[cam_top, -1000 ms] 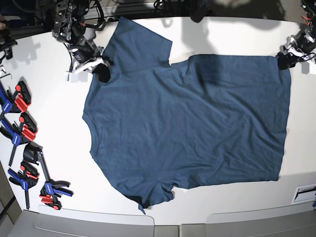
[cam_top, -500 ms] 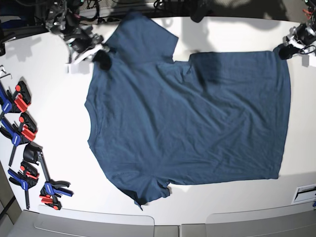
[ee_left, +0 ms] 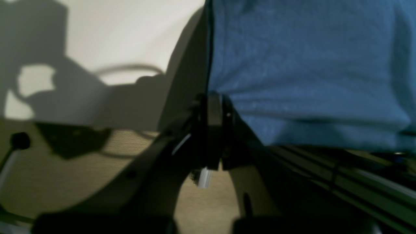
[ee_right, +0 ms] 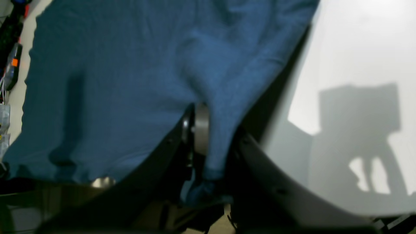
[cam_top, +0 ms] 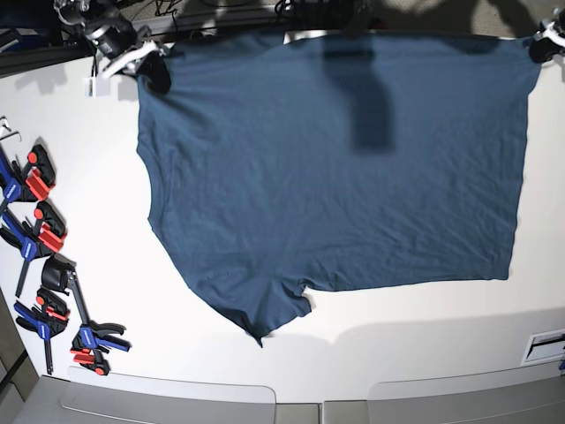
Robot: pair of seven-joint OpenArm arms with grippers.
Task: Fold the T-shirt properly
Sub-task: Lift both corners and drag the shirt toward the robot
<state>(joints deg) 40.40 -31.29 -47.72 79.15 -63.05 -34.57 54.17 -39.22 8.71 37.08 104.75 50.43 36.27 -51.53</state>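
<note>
The dark navy T-shirt (cam_top: 335, 177) is held up along its far edge, and its near part with one sleeve (cam_top: 265, 309) lies on the white table (cam_top: 397, 344). My right gripper (cam_top: 155, 74), at the base view's top left, is shut on the shirt's far left corner; in the right wrist view a bunch of cloth (ee_right: 214, 152) sits pinched between the fingers of that gripper (ee_right: 208, 130). At the top right, my left gripper (cam_top: 538, 48) is shut on the far right corner. The left wrist view shows the same gripper (ee_left: 215, 109) clamped on the shirt's edge (ee_left: 292, 81).
Several blue-and-red clamps (cam_top: 40, 238) lie along the table's left edge. A small white label (cam_top: 545, 344) sits at the front right edge, and grey panels (cam_top: 177, 402) run along the front. Dark gear and cables crowd the far edge (cam_top: 212, 13).
Both grippers have moved back and up, stretching the shirt's far edge taut toward the far side. The left gripper has closed on its corner. The far sleeve no longer shows.
</note>
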